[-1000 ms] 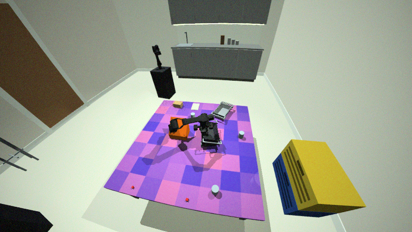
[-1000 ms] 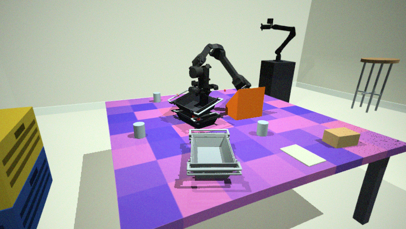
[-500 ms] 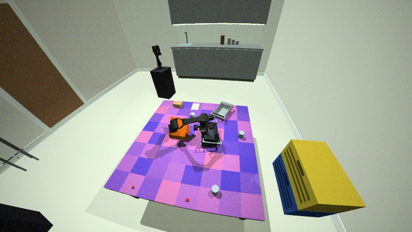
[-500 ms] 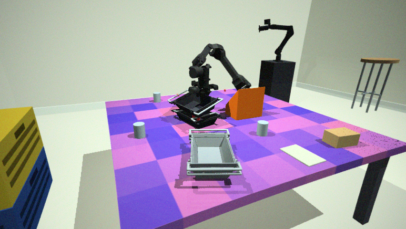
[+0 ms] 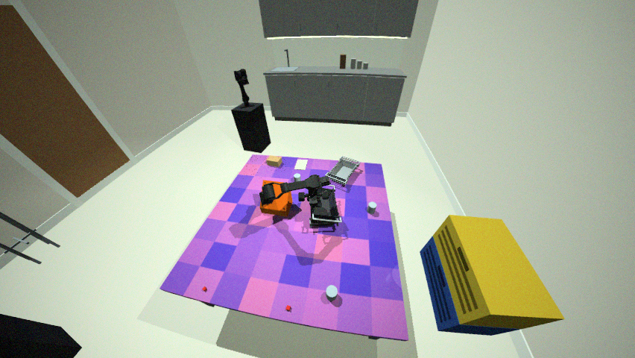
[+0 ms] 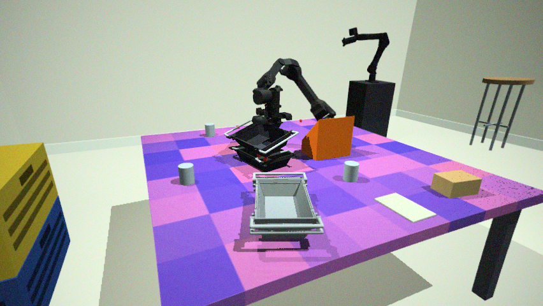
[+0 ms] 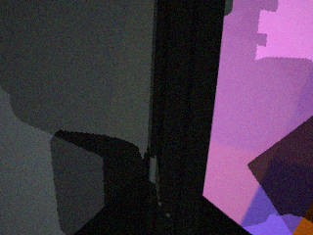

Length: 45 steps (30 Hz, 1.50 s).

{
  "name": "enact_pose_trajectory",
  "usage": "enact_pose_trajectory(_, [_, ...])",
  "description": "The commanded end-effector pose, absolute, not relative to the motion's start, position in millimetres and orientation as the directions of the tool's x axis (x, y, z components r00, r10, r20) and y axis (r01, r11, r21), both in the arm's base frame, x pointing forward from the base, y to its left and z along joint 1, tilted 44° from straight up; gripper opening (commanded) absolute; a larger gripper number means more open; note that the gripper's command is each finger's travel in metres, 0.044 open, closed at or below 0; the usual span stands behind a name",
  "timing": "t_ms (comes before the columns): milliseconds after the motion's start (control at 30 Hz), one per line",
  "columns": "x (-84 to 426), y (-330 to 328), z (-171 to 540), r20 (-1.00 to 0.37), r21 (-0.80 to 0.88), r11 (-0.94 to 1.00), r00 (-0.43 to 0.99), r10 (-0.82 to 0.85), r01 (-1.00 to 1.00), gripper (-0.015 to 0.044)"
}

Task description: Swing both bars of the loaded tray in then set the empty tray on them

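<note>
The loaded black tray (image 6: 270,160) (image 5: 326,219) stands on the chequered table (image 6: 197,235), with small red blocks just showing inside. The empty black tray (image 6: 248,137) (image 5: 328,205), which has white wire bars (image 6: 282,143), sits right over it and is turned a little askew. I cannot tell whether it rests on the lower tray's bars. My gripper (image 6: 267,122) (image 5: 323,198) reaches down from above and is shut on the empty tray's wall. In the wrist view that dark wall (image 7: 186,98) fills the middle. The fingertips are hidden.
An orange wedge block (image 6: 330,138) (image 5: 275,203) stands close beside the trays. A grey tray (image 6: 283,204) (image 5: 343,169) lies nearer the table's edge. Pale cylinders (image 6: 186,173) (image 6: 350,171) (image 6: 209,129), a tan box (image 6: 456,183) and a white card (image 6: 404,206) are spread around.
</note>
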State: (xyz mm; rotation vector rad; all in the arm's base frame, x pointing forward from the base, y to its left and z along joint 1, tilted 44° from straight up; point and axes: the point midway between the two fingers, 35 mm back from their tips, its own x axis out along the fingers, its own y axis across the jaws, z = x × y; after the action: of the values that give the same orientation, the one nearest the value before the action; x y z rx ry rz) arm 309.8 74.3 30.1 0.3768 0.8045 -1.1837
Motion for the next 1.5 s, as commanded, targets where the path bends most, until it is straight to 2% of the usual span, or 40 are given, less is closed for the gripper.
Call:
enact_pose_trajectory(0, [307.2,69.1,28.6,-0.724,-0.158,0.349,0.132,-0.677,0.924,0.0])
enact_pose_trajectory(1467, [304.8,63.2,24.1,-0.724,-0.158,0.348,0.132,-0.677,0.924,0.0])
